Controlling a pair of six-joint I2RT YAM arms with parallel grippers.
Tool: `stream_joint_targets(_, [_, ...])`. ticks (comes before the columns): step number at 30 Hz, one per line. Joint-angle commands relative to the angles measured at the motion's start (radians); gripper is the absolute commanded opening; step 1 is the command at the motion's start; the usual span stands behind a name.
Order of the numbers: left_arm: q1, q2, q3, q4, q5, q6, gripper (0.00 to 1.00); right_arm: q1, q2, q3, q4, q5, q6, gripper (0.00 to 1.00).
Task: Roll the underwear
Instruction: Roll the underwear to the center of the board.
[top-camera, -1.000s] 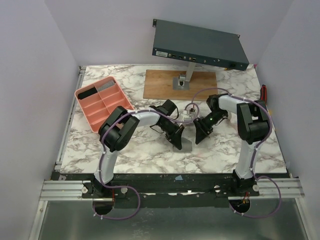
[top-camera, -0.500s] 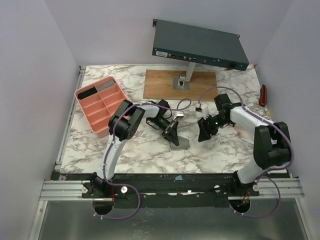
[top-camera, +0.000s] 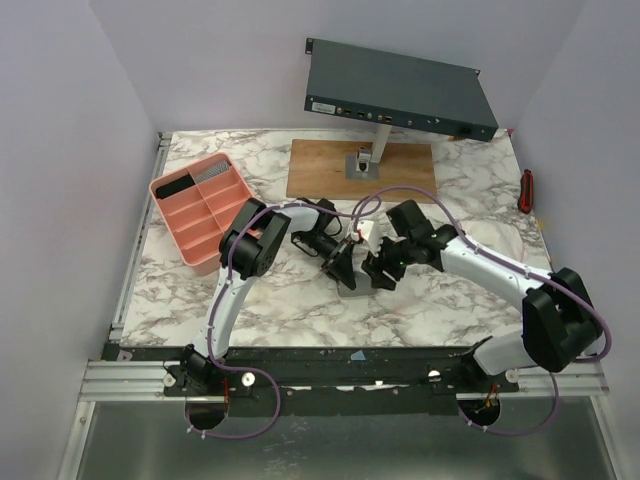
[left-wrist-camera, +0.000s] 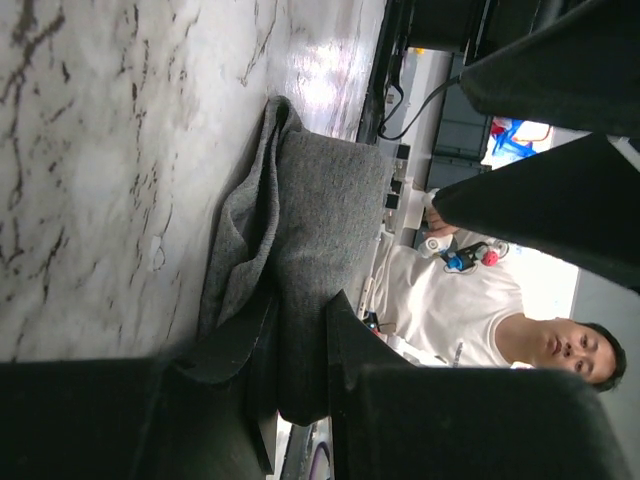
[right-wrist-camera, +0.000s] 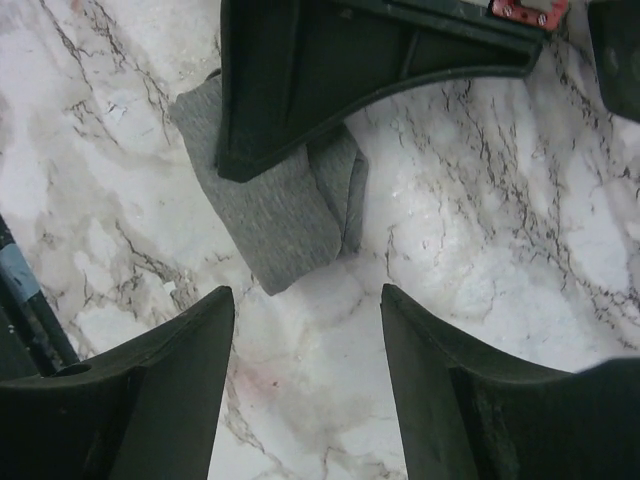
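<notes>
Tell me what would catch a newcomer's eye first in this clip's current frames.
Mid-table, both arms converge on a small folded grey underwear: the left gripper pinches part of it, while the right gripper hovers open just beside. Behind them a dark rack unit stands on a post over a wooden board, and a pink tray sits at far left.

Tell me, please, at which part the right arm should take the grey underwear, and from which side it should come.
Probably the free near end of the grey underwear, coming in at a slant from the right and above. The cloth is folded, with part of it pinched and raised between the left gripper's fingers, and the left gripper already covers its far end. The right gripper is open, with bare table between its fingers, so that end is unobstructed.
</notes>
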Motion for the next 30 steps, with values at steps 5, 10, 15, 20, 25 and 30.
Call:
stream_joint_targets(5, [0.006,0.038,-0.005,-0.037,-0.051,0.056,0.0,0.151,0.064,-0.02,0.097,0.205,-0.091,0.64])
stream_joint_targets(10, [0.007,0.043,0.004,-0.051,-0.051,0.07,0.0,0.196,0.115,-0.018,0.109,0.224,-0.125,0.65])
stream_joint_targets(15, [0.008,0.047,0.009,-0.061,-0.042,0.075,0.0,0.222,0.169,-0.014,0.118,0.222,-0.131,0.65])
stream_joint_targets(20, [0.007,0.052,0.017,-0.076,-0.039,0.091,0.0,0.235,0.215,-0.02,0.139,0.213,-0.13,0.61])
stream_joint_targets(25, [0.006,0.052,0.019,-0.077,-0.04,0.094,0.0,0.236,0.249,-0.032,0.147,0.186,-0.121,0.39])
stream_joint_targets(30, [0.012,0.035,0.019,-0.068,-0.072,0.104,0.22,0.235,0.268,-0.035,0.11,0.151,-0.098,0.12])
